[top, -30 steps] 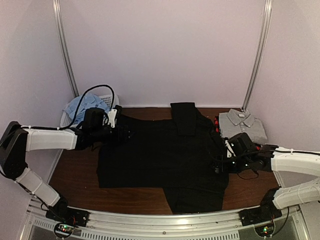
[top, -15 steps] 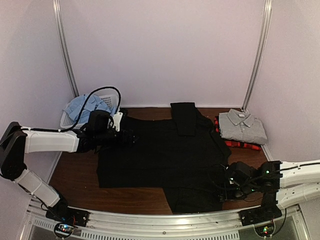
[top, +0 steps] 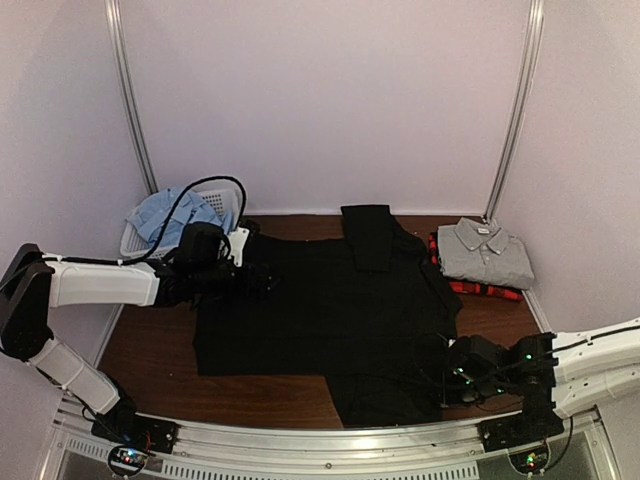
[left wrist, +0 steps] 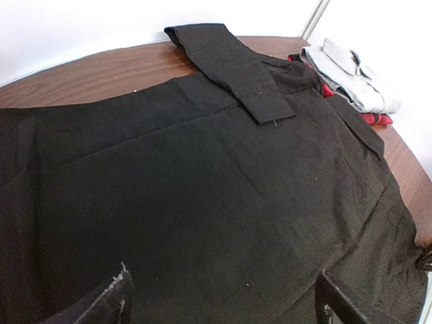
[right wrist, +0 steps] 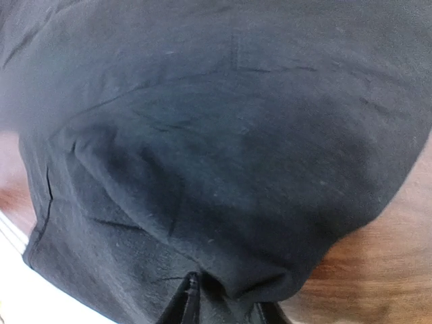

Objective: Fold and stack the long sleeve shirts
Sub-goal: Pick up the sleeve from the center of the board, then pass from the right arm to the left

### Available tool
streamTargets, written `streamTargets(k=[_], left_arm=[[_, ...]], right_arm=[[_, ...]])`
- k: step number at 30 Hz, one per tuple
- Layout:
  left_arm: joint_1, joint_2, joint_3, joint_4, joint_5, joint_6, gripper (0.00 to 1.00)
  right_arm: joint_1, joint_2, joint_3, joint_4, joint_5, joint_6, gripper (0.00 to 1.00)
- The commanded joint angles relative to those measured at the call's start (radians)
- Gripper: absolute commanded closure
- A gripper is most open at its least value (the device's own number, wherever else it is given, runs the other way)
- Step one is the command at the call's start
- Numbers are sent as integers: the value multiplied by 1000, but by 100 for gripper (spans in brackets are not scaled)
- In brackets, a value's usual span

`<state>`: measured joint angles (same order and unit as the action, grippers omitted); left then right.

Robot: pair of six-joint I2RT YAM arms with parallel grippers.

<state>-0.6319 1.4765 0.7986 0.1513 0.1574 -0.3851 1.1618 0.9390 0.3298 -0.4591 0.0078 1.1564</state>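
The black long sleeve shirt (top: 320, 310) lies spread flat across the table, one sleeve folded over its far edge. My left gripper (top: 262, 278) hovers open above its left part; in the left wrist view both fingertips (left wrist: 120, 290) stand wide over the black cloth (left wrist: 202, 182). My right gripper (top: 447, 375) is at the shirt's near right corner, shut on a bunched fold of black cloth (right wrist: 223, 135), which sits between the jaws of that gripper (right wrist: 226, 307). A folded grey shirt (top: 485, 252) rests on a red plaid shirt (top: 485, 291) at the far right. A light blue shirt (top: 165, 212) fills the basket.
The white mesh basket (top: 132, 240) stands at the far left corner, with a black cable looping over it. The grey shirt (left wrist: 351, 74) shows at the top right of the left wrist view. Bare brown table (top: 150, 345) lies left of the black shirt. A metal rail runs along the near edge.
My right arm swung from the shirt's right side down to its near right corner and its jaws closed on the cloth. My left gripper edged slightly right, still open.
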Motion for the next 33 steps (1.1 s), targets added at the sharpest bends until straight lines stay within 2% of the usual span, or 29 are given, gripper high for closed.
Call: streamTargets(k=[1,2,9,14,18,22,28,33], left_arm=[[-42,-31,14,22,22,90,8],[-57,-38,8,31,31,111,9],[-195,-45,-52,117,220,182,14],[-364,-15,-101,159,250,215,14],[-452,26,-147,249,285,170,14],[-491,73,-185,404,328,91,13],[-510,186,-151,429,291,72,13],[-511,271,-96,437,307,77,19]], right_arm=[[8,-54,16,49,32,-3,94],[7,-72,37,40,45,-12,100],[-16,-86,228,34,105,-92,100],[-78,-44,307,99,101,-145,100],[-158,-1,353,152,89,-180,100],[-228,43,368,212,60,-196,100],[-295,89,358,290,-6,-200,100],[-311,107,361,303,-33,-208,100]])
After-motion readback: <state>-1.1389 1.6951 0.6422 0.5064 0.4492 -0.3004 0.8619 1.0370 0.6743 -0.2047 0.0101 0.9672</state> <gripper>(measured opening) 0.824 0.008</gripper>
